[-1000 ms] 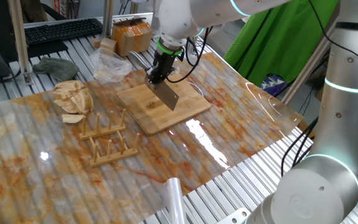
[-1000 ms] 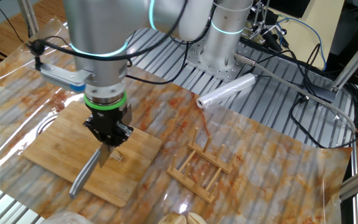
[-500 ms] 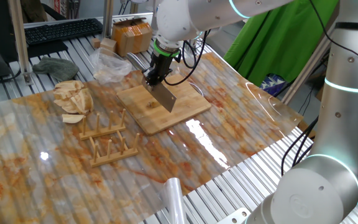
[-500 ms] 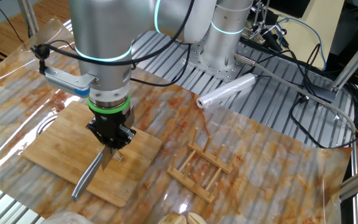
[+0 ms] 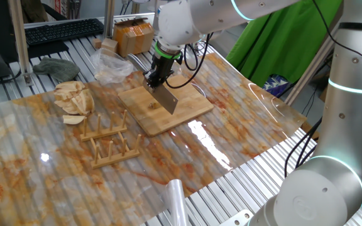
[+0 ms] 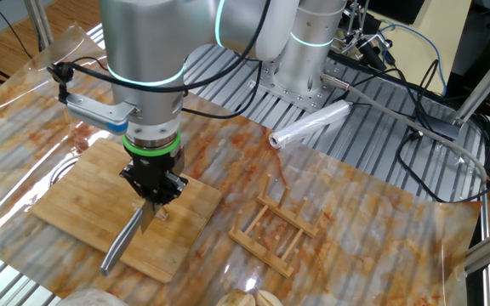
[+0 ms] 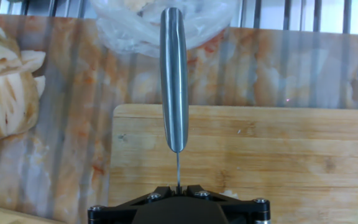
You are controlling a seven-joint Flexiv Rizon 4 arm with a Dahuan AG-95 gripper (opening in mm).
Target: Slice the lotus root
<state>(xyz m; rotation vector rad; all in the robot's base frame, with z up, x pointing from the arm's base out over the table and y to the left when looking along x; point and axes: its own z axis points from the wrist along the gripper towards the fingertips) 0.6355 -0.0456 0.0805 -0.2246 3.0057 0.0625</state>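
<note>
While its gripper (image 6: 152, 195) clamps tight on the cleaver (image 5: 166, 98), blade down over the cutting board (image 5: 187, 108), lotus root (image 6: 162, 213) lies just beside it.

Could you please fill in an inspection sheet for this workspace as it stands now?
Surface: marbled table cover with orange stains.
Job's things: cutting board; cleaver blade down on it; lotus root, a small piece beside the blade.
Clutter: wooden rack, pale wedges, plastic bag, film roll.
Grippers: gripper shut on the cleaver, pointing down.
Cables: black leads behind the base.
Surroundings: keyboard, green cloth.
</note>
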